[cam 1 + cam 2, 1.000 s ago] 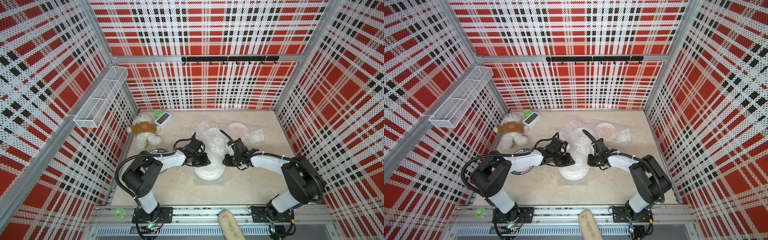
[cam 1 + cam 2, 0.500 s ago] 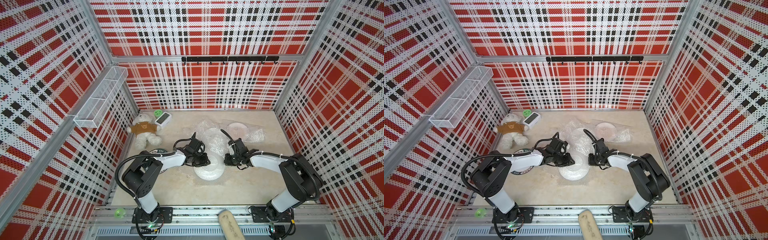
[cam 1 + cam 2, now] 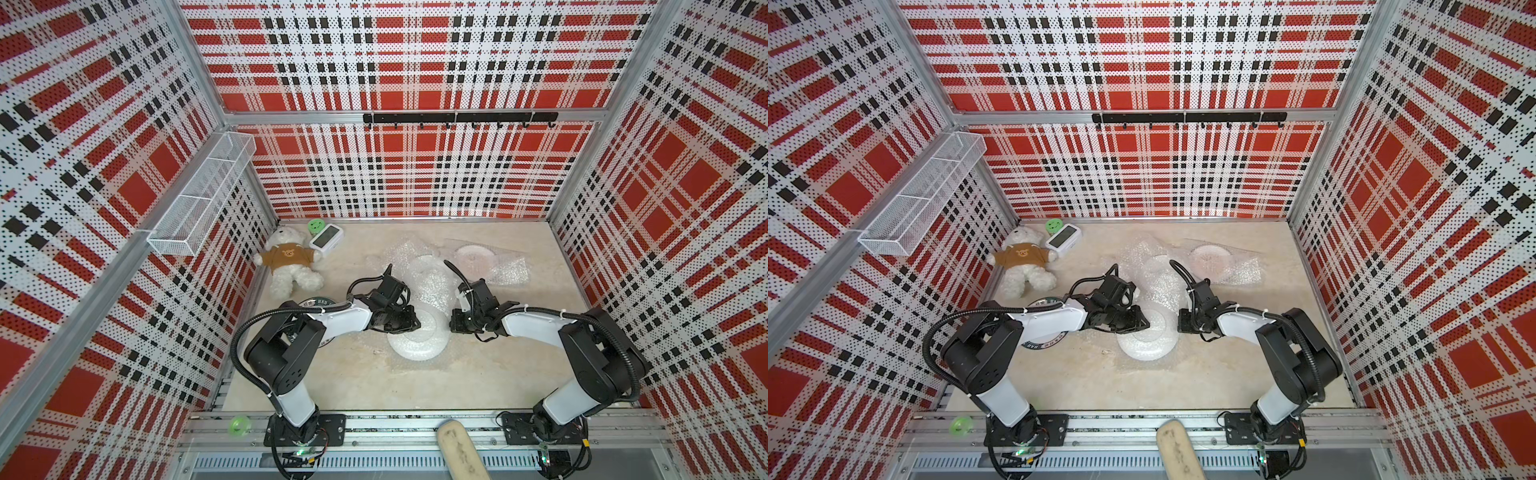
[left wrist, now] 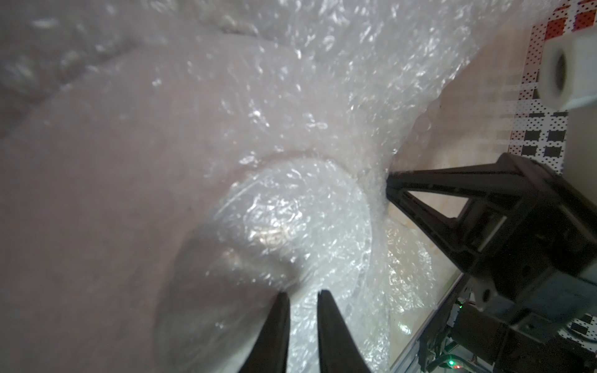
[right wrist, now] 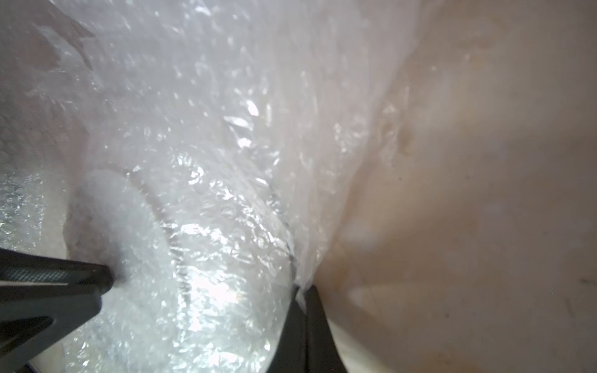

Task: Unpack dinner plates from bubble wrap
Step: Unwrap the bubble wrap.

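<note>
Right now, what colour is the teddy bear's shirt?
Brown; the shirt shows best in a top view.

Noted from the floor: the bubble wrap (image 4: 290, 97) is clear plastic film, glossy, crinkled and bubbled throughout. The wrapped plate (image 3: 417, 343) shows white and smooth beneath it. The tabletop (image 3: 374, 386) is beige, mottled, stone-like and matt. The teddy bear (image 3: 291, 274) is white plush with a brown cloth top. The wall basket (image 3: 199, 203) is white-coated metal mesh. The wall panels (image 3: 415, 187) are perforated sheet with a matt plaid print. The left arm cover (image 3: 345, 322) is smooth white plastic with a slight sheen. The frame rail (image 3: 291, 117) is bare silvery metal.
</note>
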`<state>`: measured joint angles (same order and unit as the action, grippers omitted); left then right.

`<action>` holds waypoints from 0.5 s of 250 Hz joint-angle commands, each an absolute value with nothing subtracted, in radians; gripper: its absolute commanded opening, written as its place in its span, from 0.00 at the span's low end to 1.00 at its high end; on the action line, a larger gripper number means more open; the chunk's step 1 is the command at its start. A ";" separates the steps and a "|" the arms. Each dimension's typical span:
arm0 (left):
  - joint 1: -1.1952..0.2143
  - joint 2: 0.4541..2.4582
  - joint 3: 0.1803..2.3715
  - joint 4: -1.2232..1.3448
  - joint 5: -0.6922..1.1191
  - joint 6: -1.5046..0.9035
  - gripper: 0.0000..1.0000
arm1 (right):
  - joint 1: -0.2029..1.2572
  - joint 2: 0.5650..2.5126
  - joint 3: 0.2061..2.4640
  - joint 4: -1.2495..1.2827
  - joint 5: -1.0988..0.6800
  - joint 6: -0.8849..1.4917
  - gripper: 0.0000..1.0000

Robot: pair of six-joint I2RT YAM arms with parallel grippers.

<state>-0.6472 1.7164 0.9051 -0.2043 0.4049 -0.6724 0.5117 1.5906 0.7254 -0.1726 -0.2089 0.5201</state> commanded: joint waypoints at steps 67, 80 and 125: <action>-0.649 1.787 0.857 -0.355 0.266 -0.679 0.21 | 0.449 1.519 0.707 -0.210 -0.247 0.497 0.00; -0.649 1.787 0.857 -0.354 0.266 -0.678 0.21 | 0.448 1.520 0.709 -0.211 -0.254 0.491 0.00; -0.649 1.788 0.852 -0.351 0.269 -0.680 0.21 | 0.442 1.495 0.697 -0.223 -0.222 0.486 0.00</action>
